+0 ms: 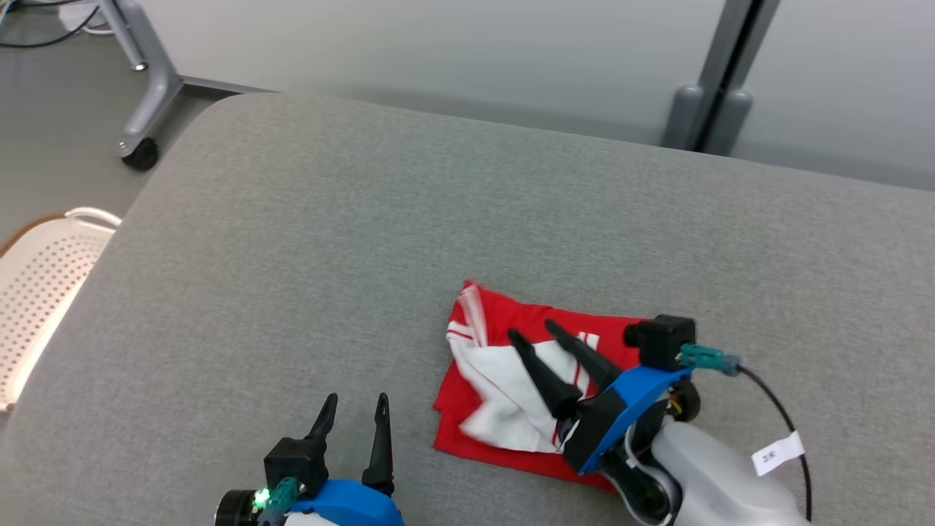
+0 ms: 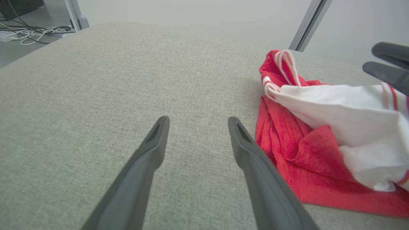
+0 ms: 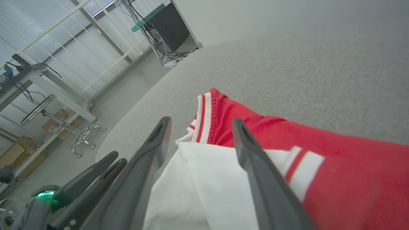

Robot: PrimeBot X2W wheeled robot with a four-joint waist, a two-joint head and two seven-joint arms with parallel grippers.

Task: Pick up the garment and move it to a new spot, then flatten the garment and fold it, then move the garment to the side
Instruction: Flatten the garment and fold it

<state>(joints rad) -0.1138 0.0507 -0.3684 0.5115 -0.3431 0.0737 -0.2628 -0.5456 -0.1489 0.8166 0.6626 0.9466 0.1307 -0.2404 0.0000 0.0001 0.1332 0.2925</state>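
Observation:
The garment (image 1: 504, 387) is a red and white shirt with striped trim, lying folded in a loose bundle on the grey padded table (image 1: 453, 219). My right gripper (image 1: 537, 332) hovers just over its white part, fingers spread and open, nothing between them. In the right wrist view the garment (image 3: 287, 153) lies under the right gripper (image 3: 199, 123). My left gripper (image 1: 356, 400) stands open near the front edge, left of the garment. In the left wrist view the left gripper (image 2: 196, 121) points over bare table with the garment (image 2: 306, 150) to its right.
A white perforated basket (image 1: 44, 277) stands off the table's left edge. A wheeled grey stand leg (image 1: 142, 95) is on the floor at the back left, and a grey post (image 1: 712, 88) rises behind the table. Cables and shelving (image 3: 51, 95) lie beyond the far edge.

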